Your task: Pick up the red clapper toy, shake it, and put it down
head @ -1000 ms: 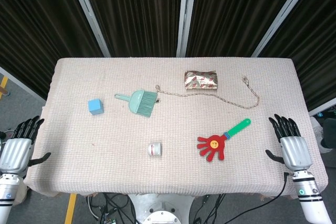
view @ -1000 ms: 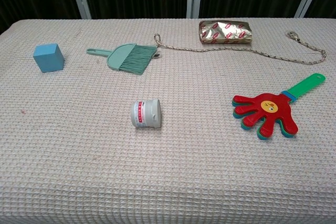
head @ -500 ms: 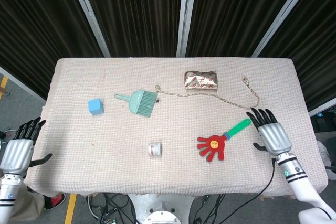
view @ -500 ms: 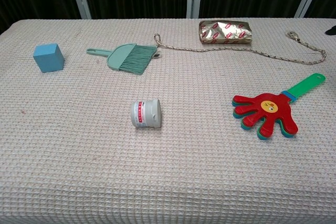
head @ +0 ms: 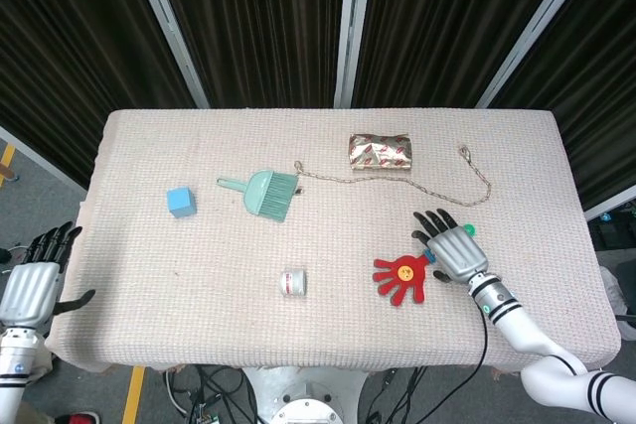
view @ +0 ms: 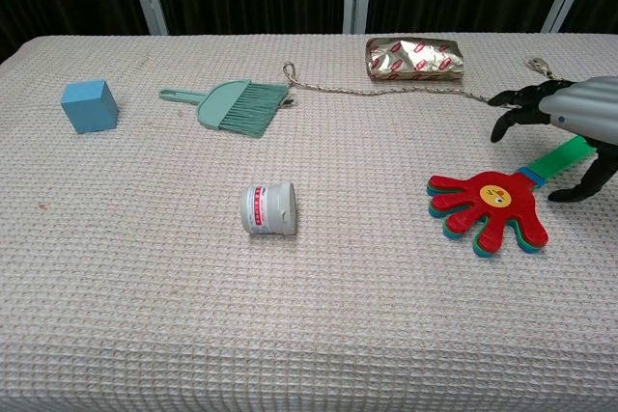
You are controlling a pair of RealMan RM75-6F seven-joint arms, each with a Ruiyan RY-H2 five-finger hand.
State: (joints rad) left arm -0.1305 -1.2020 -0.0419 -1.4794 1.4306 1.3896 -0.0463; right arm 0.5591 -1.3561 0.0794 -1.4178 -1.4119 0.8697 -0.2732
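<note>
The red clapper toy (head: 399,279) (view: 488,206) lies flat on the table at the right, its hand-shaped paddles toward me and its green handle (view: 564,158) pointing to the far right. My right hand (head: 452,248) (view: 570,123) hovers over the green handle with fingers spread, holding nothing. In the head view the hand covers most of the handle. My left hand (head: 32,285) hangs open off the table's left edge, far from the toy.
A small white jar (head: 293,283) lies on its side mid-table. A teal brush (head: 265,193), a blue cube (head: 180,202), a foil packet (head: 380,153) and a thin cord with a clasp (head: 437,191) lie farther back. The cloth-covered table (head: 199,325) extends well to the right of the toy.
My right hand has moved left from the table's right edge to above the clapper's green handle. The clapper and my left hand have not moved.
</note>
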